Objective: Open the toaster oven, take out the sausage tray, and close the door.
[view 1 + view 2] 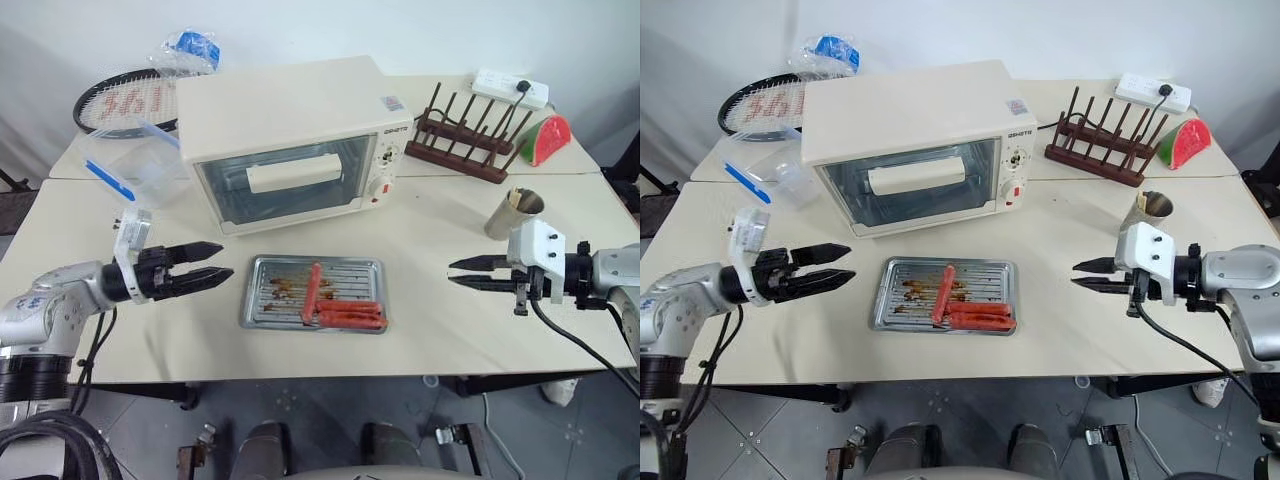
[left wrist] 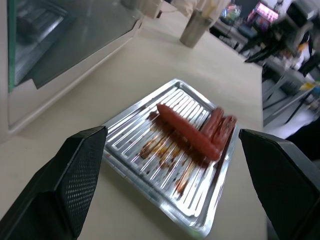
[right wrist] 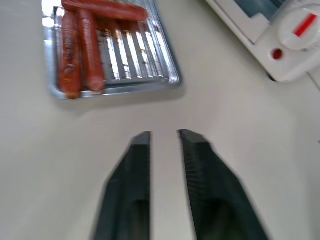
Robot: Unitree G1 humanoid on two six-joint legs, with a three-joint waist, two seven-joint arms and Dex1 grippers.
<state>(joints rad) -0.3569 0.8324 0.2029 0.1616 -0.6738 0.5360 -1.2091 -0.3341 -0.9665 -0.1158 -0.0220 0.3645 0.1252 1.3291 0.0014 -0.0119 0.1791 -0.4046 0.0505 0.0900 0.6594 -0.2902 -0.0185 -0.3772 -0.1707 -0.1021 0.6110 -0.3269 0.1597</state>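
The cream-white toaster oven [image 1: 290, 110] stands at the back middle of the table. Its glass door [image 1: 285, 190] is shut, with the bar handle [image 1: 293, 172] across the front. On the table just in front of it lies the silver sausage tray [image 1: 262, 300], holding several red sausages [image 1: 345, 315] and brown grease marks. My left gripper [image 1: 226, 259] hovers to the left of the tray, open wide and empty, pointing at it [image 2: 172, 134]. To the right of the tray my right gripper [image 1: 451, 273] points toward it with a narrow gap between its fingers and nothing held [image 3: 164, 134].
A clear plastic box with a blue lid [image 1: 135, 160] sits left of the oven, with a racket [image 1: 120, 100] behind it. A wooden rack [image 1: 465, 135], a watermelon slice [image 1: 545, 138], a power strip [image 1: 510, 88] and a metal cup [image 1: 513, 212] stand at the right.
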